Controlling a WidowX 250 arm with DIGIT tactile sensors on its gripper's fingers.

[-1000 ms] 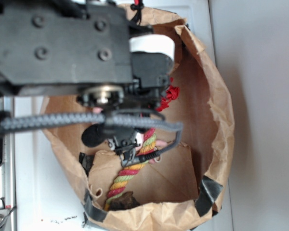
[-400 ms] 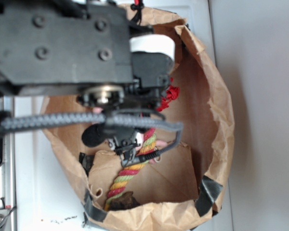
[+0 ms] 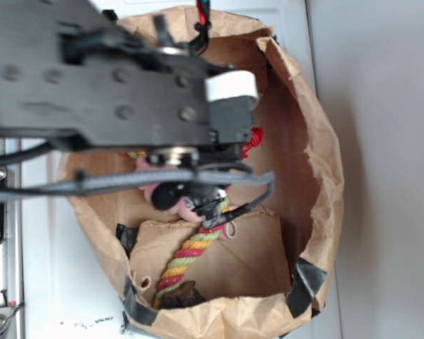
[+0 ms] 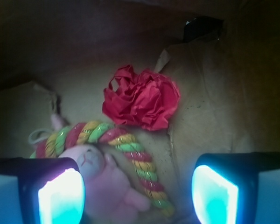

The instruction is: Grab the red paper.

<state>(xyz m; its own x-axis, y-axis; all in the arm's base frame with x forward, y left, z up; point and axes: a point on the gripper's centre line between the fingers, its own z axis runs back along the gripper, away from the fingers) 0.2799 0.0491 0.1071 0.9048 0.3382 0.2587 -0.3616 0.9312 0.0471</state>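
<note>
Wrist view: looks down into brown paper bag (image 4: 210, 88), dim inside. Red paper (image 4: 142, 98) sits centre frame on bag floor, crumpled, ruffled folds, untouched. Lies just beyond twisted rope (image 4: 126, 144) (red/yellow/green), lower edge touching or nearly touching rope's curve; can't tell which. Rope arcs from left, under red paper, then down toward bottom centre. Pink plush bunny (image 4: 107, 182) tucked inside that arc, face up, pressed against rope, partly behind left pad. Claw (image 4: 137, 196) spread wide, both pads (image 4: 60, 198) at bottom corners w/ bluish glow, nothing between them but bunny and rope below. Red paper ahead of claw, apart from both pads, closer to centre line than either side. Black tape patch (image 4: 203, 28) at top right on bag wall.

Exterior view: arm (image 3: 120, 92) covers upper left of bag (image 3: 318, 176), blurred. Only small sliver of red paper (image 3: 252, 140) visible at right of arm's wrist block, near bag's right inner wall. Claw itself mostly hidden under arm and cable (image 3: 127, 183); state not readable from here. Rope (image 3: 187, 258) runs down toward near rim, bit of pink plush (image 3: 191, 210) showing beside its upper end. Dark brown lump (image 3: 180, 295) at rope's lower end, by near rim. Bag on white table (image 3: 71, 282).
</note>
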